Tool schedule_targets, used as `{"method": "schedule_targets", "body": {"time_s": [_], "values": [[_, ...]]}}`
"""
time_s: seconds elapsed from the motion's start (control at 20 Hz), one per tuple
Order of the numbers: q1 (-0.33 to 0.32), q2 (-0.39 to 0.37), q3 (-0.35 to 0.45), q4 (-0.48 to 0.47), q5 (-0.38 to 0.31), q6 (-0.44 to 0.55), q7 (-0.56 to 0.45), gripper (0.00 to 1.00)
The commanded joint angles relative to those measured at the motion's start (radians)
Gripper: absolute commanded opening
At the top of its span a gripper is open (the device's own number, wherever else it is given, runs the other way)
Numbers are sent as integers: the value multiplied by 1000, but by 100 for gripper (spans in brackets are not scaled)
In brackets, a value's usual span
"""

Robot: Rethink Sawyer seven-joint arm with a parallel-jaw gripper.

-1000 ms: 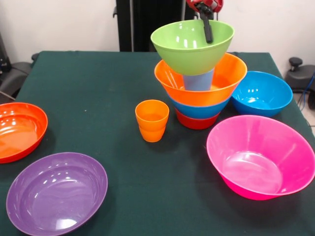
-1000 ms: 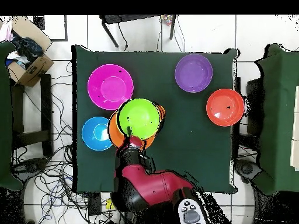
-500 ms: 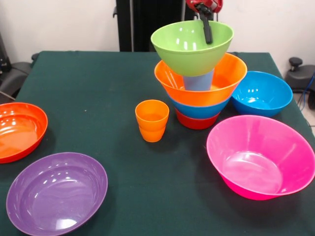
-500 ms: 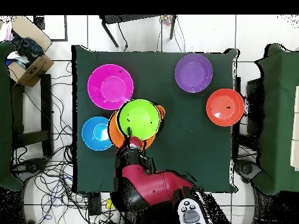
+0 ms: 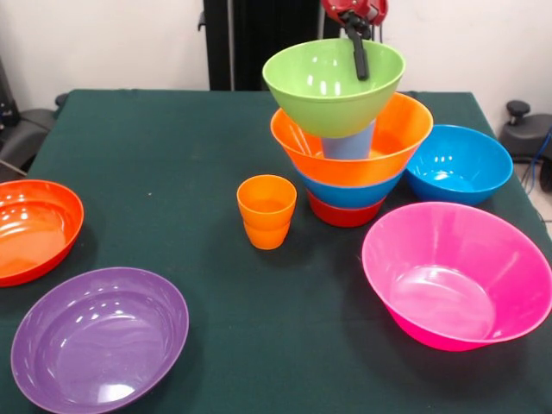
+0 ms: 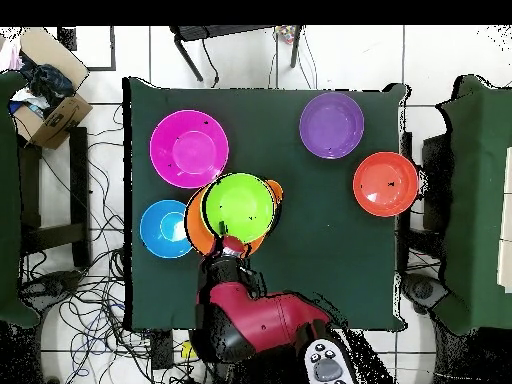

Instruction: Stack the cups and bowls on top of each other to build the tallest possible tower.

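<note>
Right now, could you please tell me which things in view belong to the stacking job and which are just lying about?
Job: the tower topped by a lime green plastic bowl; an orange plastic cup; loose blue, pink, purple and red-orange plastic bowls; the gripper.

Lying about: a cardboard box and floor cables.

Obstacles: we list the tower [image 5: 345, 129], tallest item, with the blue bowl [image 5: 459, 163] just beside it and the pink bowl [image 5: 457, 274] near in front, closing that side. An orange cup stands near the tower's other side. Free room: we note bare green table [image 5: 155, 164] between the cup and the red-orange bowl [image 5: 34, 228] and purple bowl [image 5: 99, 338].
</note>
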Motion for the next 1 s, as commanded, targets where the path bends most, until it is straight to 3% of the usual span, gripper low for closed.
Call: {"method": "schedule_targets", "body": {"time_s": [0.05, 0.4, 1.0], "values": [[-12, 37, 84, 28, 31, 161, 262, 0], [-13, -7, 91, 52, 38, 180, 263, 0], [-76, -140, 177, 107, 48, 280, 260, 0]]}}
